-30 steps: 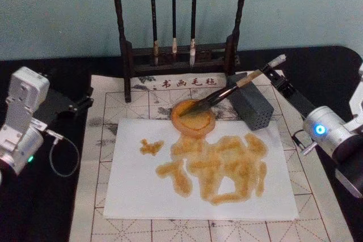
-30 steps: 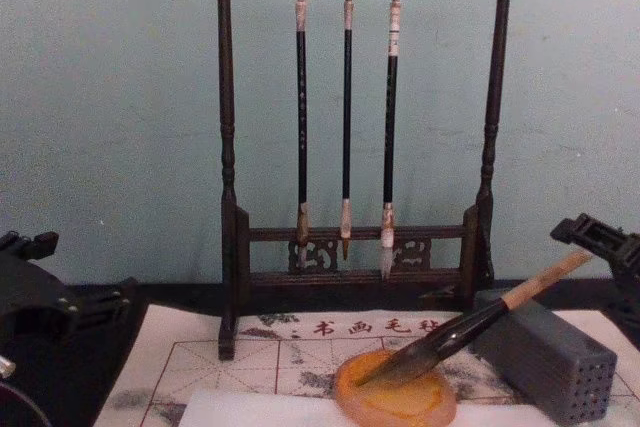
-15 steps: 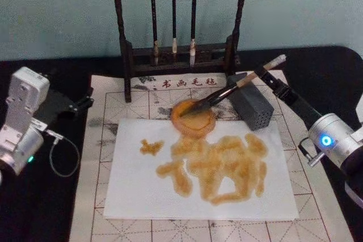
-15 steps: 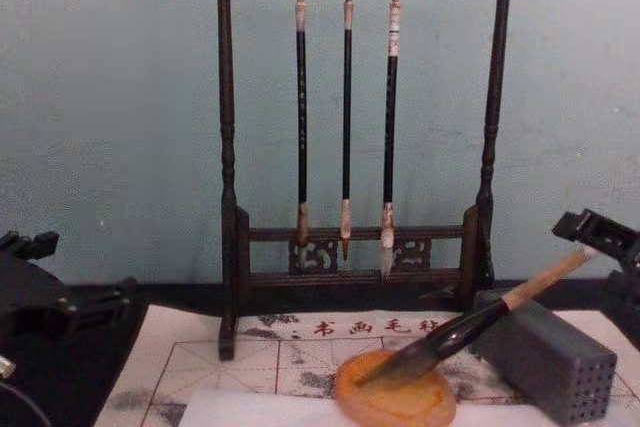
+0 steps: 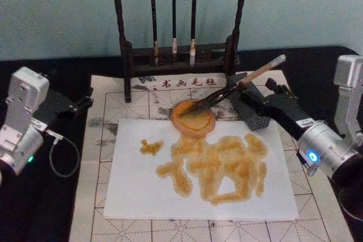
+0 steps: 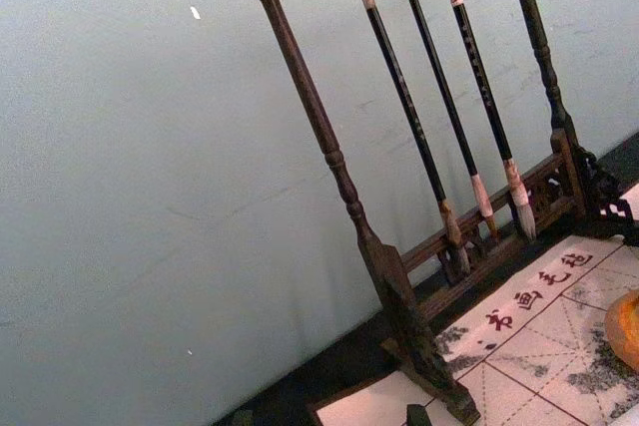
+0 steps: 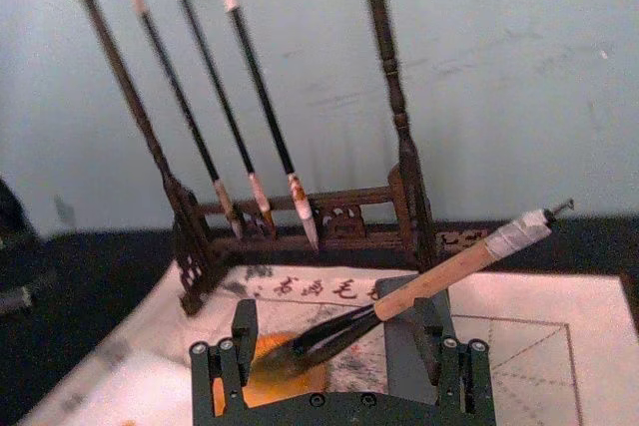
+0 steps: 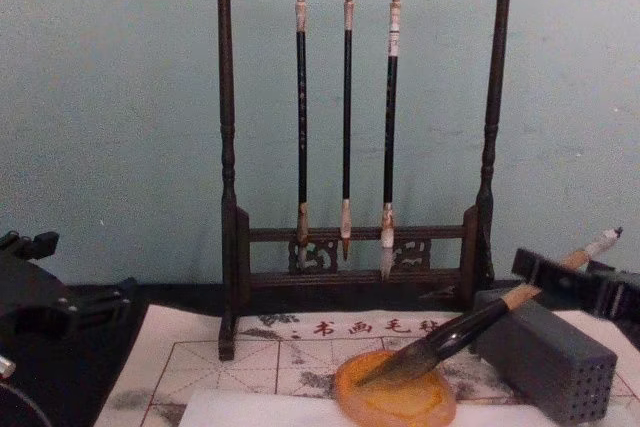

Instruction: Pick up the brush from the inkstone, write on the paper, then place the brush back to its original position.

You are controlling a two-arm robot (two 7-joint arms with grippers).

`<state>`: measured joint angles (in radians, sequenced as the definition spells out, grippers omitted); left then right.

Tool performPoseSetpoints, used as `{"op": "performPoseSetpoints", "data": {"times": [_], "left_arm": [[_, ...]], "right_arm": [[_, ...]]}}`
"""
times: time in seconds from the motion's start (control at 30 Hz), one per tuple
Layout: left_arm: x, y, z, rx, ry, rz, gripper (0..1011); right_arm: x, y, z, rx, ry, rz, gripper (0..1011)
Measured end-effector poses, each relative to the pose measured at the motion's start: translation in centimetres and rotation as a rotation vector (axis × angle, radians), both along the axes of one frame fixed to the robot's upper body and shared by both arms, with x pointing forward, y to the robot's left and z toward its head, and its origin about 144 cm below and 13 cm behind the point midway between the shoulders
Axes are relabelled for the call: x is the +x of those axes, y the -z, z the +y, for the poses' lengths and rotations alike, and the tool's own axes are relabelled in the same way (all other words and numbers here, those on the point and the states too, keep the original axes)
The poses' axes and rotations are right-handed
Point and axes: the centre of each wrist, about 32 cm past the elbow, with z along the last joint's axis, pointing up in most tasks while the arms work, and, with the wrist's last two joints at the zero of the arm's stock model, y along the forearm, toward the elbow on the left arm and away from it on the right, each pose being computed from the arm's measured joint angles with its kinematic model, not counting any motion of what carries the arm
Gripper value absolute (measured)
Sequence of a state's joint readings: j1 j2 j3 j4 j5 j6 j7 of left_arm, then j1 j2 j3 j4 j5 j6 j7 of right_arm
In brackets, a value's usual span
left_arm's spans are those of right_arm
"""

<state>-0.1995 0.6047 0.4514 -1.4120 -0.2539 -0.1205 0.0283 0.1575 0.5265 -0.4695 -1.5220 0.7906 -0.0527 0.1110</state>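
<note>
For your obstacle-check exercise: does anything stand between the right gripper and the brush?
Nothing visible does. The open right gripper sits just short of the brush, whose handle leans on the grey block, tip in the inkstone.

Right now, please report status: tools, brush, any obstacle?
Right tool open just short of brush, not gripping. Brush tip rests in inkstone. Left tool parked at left. Grey block under right tool.

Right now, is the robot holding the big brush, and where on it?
No, nothing is held. The thick tan-handled brush rests on the round orange inkstone; the right gripper is open near the handle, and the left gripper is idle.
</note>
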Motion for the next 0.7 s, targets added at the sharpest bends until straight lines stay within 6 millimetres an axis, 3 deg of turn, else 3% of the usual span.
{"op": "performPoseSetpoints", "data": {"times": [0.7], "left_arm": [[0.0,0.0,0.0,0.000,0.000,0.000,1001]], "right_arm": [[0.0,1.8,1.0,-0.310,-0.007,-0.118,1003]]}}
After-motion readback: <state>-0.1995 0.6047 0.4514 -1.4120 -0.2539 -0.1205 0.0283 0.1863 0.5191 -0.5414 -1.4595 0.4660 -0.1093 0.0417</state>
